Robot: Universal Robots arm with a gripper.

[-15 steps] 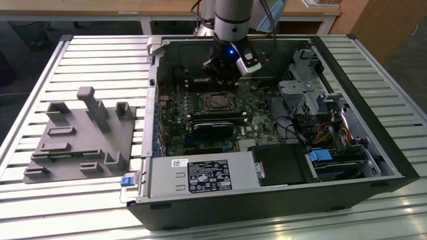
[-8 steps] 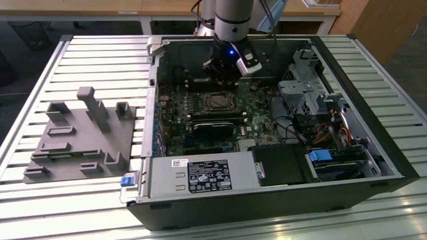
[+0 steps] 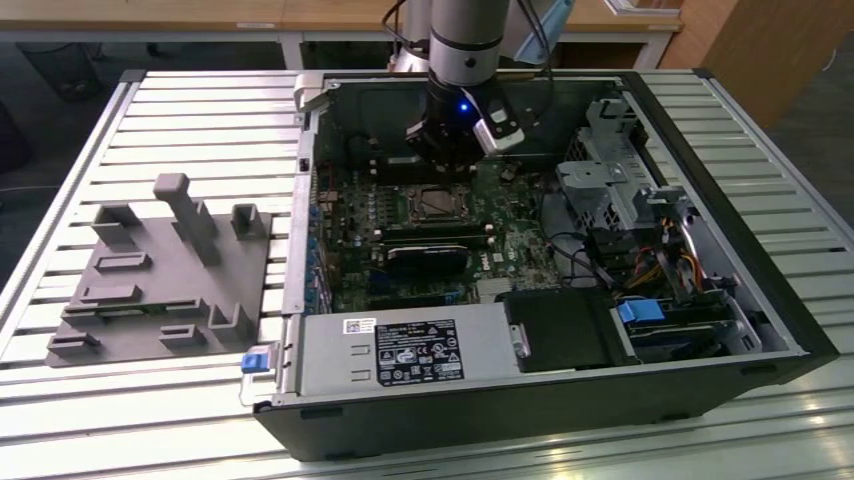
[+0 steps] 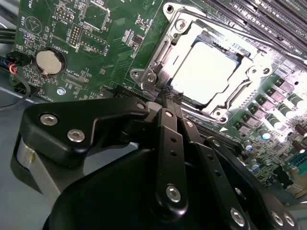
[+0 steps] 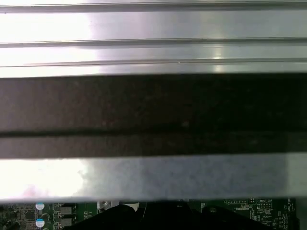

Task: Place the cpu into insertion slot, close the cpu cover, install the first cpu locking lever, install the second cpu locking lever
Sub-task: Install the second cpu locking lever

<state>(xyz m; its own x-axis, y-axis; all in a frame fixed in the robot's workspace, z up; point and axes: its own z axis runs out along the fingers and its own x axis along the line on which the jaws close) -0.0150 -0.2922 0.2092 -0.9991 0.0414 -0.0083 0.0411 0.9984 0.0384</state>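
The gripper (image 4: pixel 169 96) hung inside the open computer case (image 3: pixel 747 300), low over the green circuit board (image 4: pixel 110 38) and just beside one corner of the insertion slot (image 4: pixel 158 62). In the second wrist view its two black fingers (image 4: pixel 171 139) lay pressed together with no gap between the tips, and nothing was held between them. The tips stood at the socket's metal rim, close to a screw at that corner; whether they touched the rim could not be told.

The cpu (image 4: pixel 204 72) sat in the insertion slot, its pale face glaring white under the light. The cpu cover (image 4: pixel 249 72) lay down flat around it, the chip showing through the window. A thin lever seemed to run along the near socket edge, though glare made it hard to follow.

Room was tight. In the exterior view the arm (image 3: pixel 467 40) came down near the case's back wall, with the socket (image 3: pixel 434 205) just in front of it and a black card (image 3: pixel 427 255) beyond that. Long memory slots (image 4: pixel 268 19) ran close along the far side of the socket. A coin battery (image 4: pixel 50 61) lay well apart from the fingers, on open board.

In the first wrist view, bright metal bands and a dark band (image 5: pixel 153 115) covered nearly all, with a cut-off strip of board (image 5: pixel 259 211) at one edge. A grey fixture block (image 3: pixel 160 270) stood on the slatted table (image 3: pixel 174 110) outside the case, at the exterior view's left.
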